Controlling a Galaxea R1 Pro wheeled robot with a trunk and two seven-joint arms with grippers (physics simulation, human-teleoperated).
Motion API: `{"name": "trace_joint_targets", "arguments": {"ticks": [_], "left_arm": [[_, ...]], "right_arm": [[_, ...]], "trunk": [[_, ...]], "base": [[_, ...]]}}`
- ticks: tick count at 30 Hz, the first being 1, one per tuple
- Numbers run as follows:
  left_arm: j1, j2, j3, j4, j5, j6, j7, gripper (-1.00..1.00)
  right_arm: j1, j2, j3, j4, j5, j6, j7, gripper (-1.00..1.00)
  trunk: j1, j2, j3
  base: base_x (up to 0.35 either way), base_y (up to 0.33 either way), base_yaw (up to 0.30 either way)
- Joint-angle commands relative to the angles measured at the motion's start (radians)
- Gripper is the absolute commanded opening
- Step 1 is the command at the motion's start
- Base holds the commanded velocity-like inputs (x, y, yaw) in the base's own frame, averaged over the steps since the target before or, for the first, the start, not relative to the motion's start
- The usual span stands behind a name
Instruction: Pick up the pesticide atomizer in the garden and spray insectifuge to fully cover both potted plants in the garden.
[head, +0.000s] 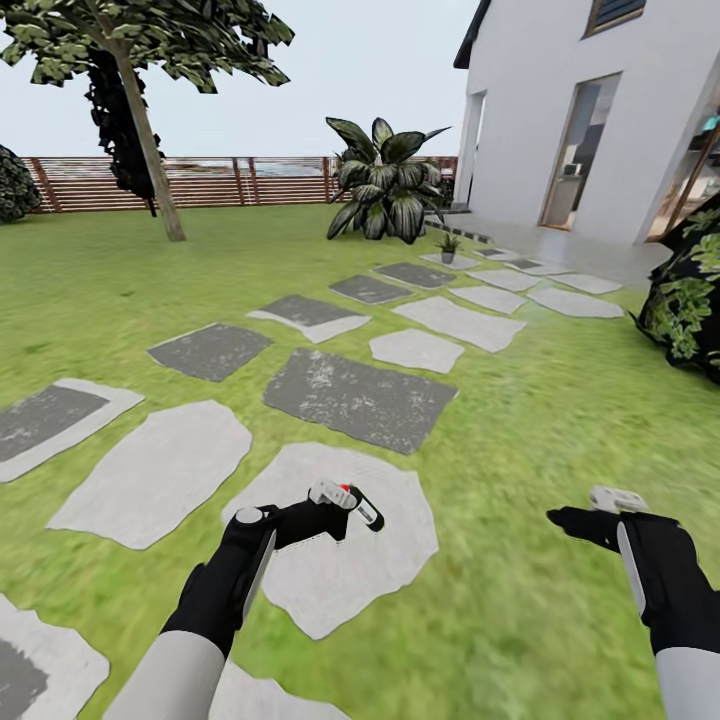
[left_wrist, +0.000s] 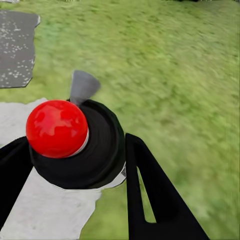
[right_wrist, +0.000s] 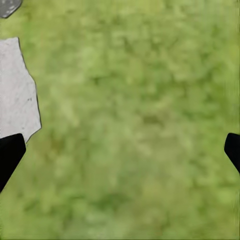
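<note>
My left gripper (head: 350, 508) is shut on the pesticide atomizer (head: 364, 509), a slim dark bottle with a white label strip and a red top, held low over a pale stepping stone (head: 345, 560). In the left wrist view the red top (left_wrist: 57, 128) and round dark body sit between the two black fingers (left_wrist: 150, 192). One small potted plant (head: 448, 246) stands far ahead on a stone beside the house. My right gripper (head: 572, 520) hangs open over grass; its fingertips (right_wrist: 8, 156) stand far apart with nothing between them.
Grey and pale stepping stones (head: 358, 397) run across the lawn toward the white house (head: 600, 110). A big striped-leaf plant (head: 388, 185) stands behind the pot, a dark leafy bush (head: 690, 300) at the right, and a tree (head: 145, 130) and a slatted fence (head: 230, 180) at the back.
</note>
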Motion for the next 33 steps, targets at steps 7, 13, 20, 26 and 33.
{"name": "trace_joint_targets", "arguments": {"ticks": [7,13,20,26,33], "left_arm": [[0.000,-0.001,0.001,-0.001,-0.002,0.008,-0.004,-1.00],[0.000,-0.001,0.001,-0.001,-0.002,0.008,-0.005,-1.00],[0.000,-0.001,0.001,-0.001,-0.002,0.008,-0.004,-1.00],[0.000,-0.001,0.001,-0.001,-0.002,0.008,-0.004,-1.00],[-0.001,-0.001,0.001,-0.001,-0.002,0.008,-0.004,-1.00]], "right_arm": [[-0.001,0.001,-0.001,0.000,0.011,0.003,0.009,1.00],[-0.001,0.002,-0.001,-0.001,0.011,0.003,0.009,1.00],[-0.001,0.001,-0.001,0.000,0.011,0.003,0.009,1.00],[-0.001,0.001,-0.001,0.000,0.011,0.003,0.009,1.00],[-0.001,0.002,-0.001,0.000,0.011,0.003,0.009,1.00]], "trunk": [[0.000,0.000,-0.001],[0.000,0.000,-0.001],[0.000,0.000,-0.001],[0.000,0.000,-0.001],[0.000,0.000,-0.001]], "base": [[0.338,0.000,0.000],[0.339,0.000,0.000],[0.338,0.000,0.000],[0.339,0.000,0.000],[0.338,0.000,0.000]]}}
